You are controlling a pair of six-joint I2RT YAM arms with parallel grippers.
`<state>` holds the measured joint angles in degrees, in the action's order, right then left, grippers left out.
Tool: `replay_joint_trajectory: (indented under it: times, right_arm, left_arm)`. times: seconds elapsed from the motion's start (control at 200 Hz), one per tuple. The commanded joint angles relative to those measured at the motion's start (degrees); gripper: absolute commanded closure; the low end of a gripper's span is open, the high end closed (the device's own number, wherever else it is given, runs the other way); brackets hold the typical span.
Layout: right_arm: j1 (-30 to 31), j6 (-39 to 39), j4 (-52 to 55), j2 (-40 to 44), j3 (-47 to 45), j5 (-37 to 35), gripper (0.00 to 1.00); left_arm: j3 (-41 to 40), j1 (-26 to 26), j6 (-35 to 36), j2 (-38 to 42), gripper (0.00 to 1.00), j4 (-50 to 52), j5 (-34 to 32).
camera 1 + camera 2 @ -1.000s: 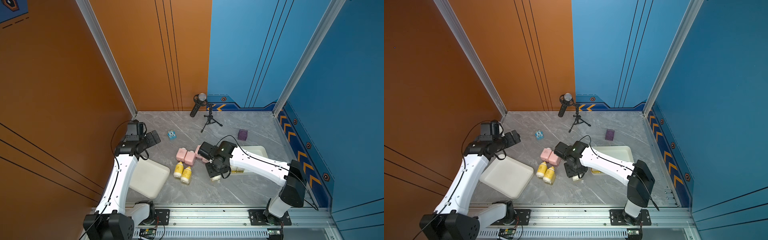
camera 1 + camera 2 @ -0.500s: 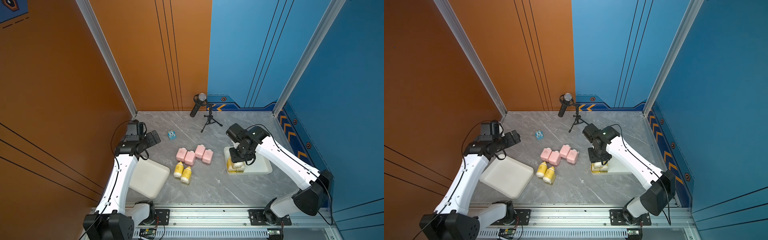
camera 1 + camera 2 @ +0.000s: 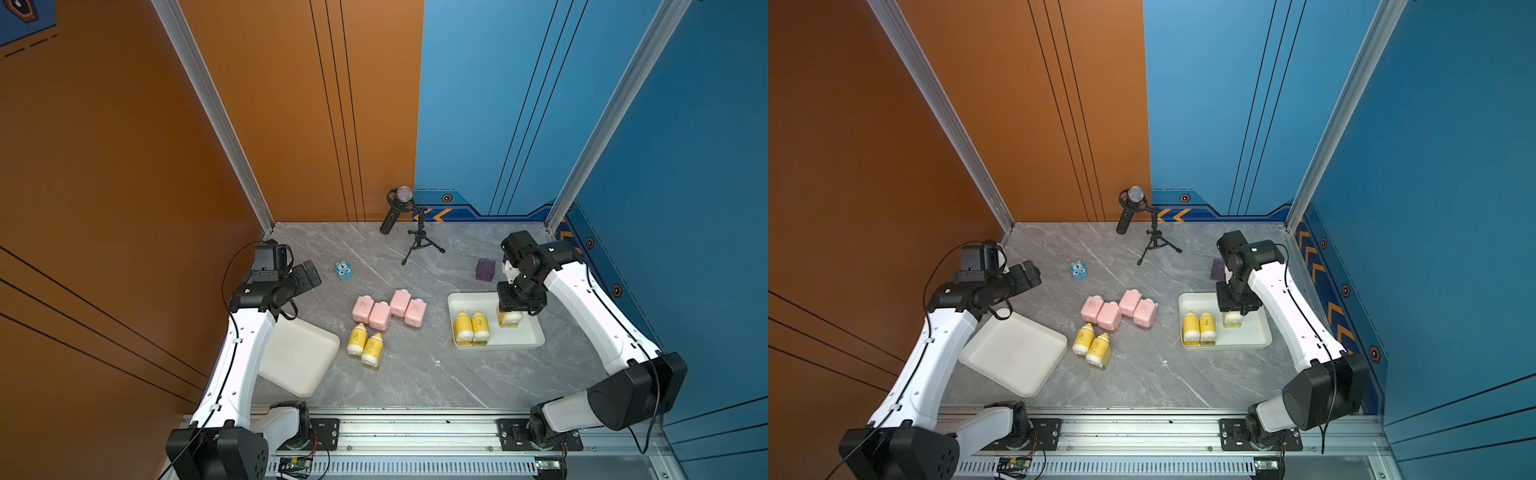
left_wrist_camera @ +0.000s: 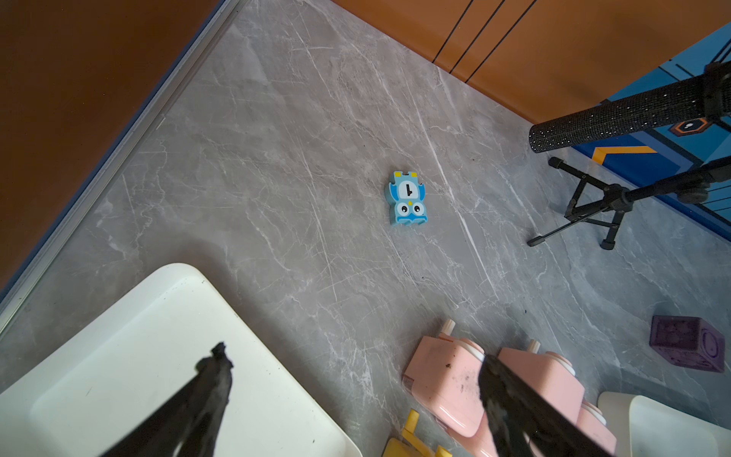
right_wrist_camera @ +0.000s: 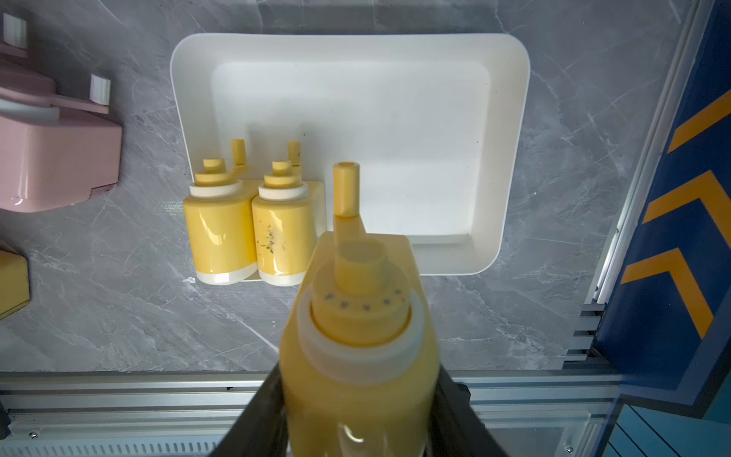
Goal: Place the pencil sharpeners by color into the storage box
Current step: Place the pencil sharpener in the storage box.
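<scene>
My right gripper (image 3: 514,311) is shut on a yellow pencil sharpener (image 5: 356,336) and holds it well above the white storage box (image 3: 528,337) on the right. Two yellow sharpeners (image 3: 462,326) (image 3: 481,325) lie side by side in that box's near-left part. Several pink sharpeners (image 3: 380,315) lie clustered at the table's centre, with two more yellow ones (image 3: 356,338) (image 3: 372,350) just in front of them. A second white box (image 3: 299,357) sits empty at the left. My left gripper (image 3: 309,274) hangs open above that box's far corner, holding nothing.
A small blue cube with cartoon eyes (image 3: 344,270) lies behind the pink cluster. A dark purple cube (image 3: 485,268) sits behind the right box. A microphone on a black tripod (image 3: 419,237) stands at the back. Walls close three sides; a metal rail (image 3: 415,432) runs along the front.
My right arm has swung from the table's centre to over the right box, carrying the yellow sharpener. The left arm has not moved.
</scene>
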<state>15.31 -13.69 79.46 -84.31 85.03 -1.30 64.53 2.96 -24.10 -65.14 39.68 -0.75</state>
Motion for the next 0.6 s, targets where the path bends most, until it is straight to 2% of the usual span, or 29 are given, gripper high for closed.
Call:
replay_joint_trajectory:
  times: [0.0, 0.25, 0.596]
  right_arm:
    - [-1.2, 1.9, -1.4, -1.8, -1.5, 0.6, 0.65]
    - [-1.7, 3.9, -5.3, -5.4, -5.8, 1.6, 0.7]
    - [-2.3, 4.2, -9.1, -9.7, -8.4, 2.4, 0.7]
  left_arm:
    - [-0.9, 0.3, -0.6, 0.1, 0.02, 0.0, 1.2]
    - [-1.0, 0.2, -0.7, 0.3, 0.02, 0.0, 1.5]
    - [-1.0, 0.3, -0.7, 0.3, 0.02, 0.0, 1.6]
